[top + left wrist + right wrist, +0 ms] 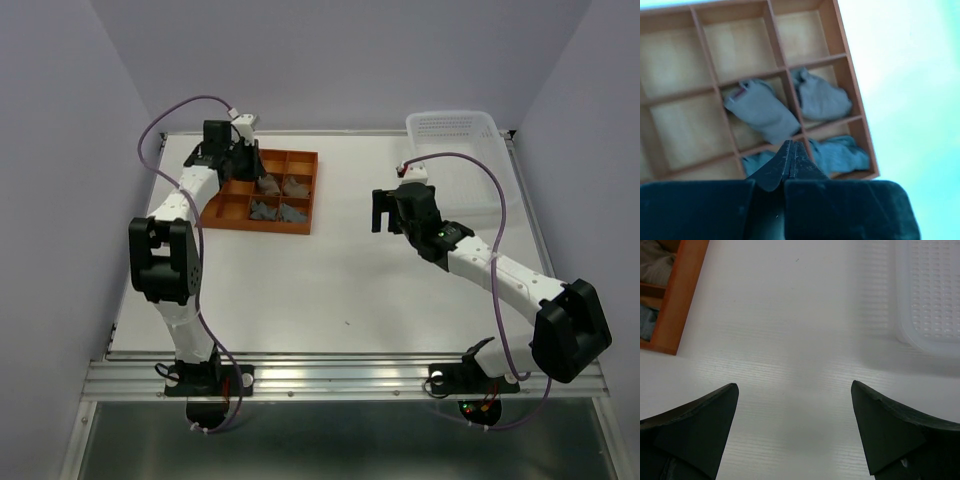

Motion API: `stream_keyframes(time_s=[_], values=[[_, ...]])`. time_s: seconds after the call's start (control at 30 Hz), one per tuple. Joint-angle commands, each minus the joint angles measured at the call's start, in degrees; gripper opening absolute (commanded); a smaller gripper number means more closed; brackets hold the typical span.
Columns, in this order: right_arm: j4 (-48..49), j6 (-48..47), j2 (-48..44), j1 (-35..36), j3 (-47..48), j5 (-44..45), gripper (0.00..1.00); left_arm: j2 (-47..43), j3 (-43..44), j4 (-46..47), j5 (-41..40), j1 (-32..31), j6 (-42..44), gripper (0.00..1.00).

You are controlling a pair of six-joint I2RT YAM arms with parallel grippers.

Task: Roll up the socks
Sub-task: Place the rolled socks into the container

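socks (pixel 765 112) beyond the jaws: looking matt soft cloth | tray (pixel 735 45): showing smooth wood | basket (pixel 935 295): showing dimpled translucent plastic

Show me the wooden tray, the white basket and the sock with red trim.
wooden tray (pixel 852 87), left wrist view, on its right outer wall.
white basket (pixel 452 130), top external view, on its mesh floor.
sock with red trim (pixel 762 112), left wrist view, middle of its body.
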Motion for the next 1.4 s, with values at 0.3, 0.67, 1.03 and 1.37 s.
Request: stream_keyframes(time_s=[0.3, 0.67, 1.03, 1.37], values=[[2.5, 0.0, -1.7, -0.4, -0.9, 1.1, 1.0, 0.7, 0.7, -1.2, -27.9, -6.7, -17.6, 0.0], [2.5, 0.1, -0.9, -0.4, -1.1, 3.7, 1.0, 7.4, 4.5, -0.2, -22.5, -7.0, -15.4, 0.0], [2.5, -0.4, -0.1, -0.4, -1.5, 5.6, 1.0, 11.2, 3.5, 0.3, -22.9, -6.9, -14.0, 0.0], [2.5, -0.4, 0.2, -0.4, -1.8, 6.6, 1.0, 13.2, 5.5, -0.4, -22.9, -6.8, -14.1, 0.0]])
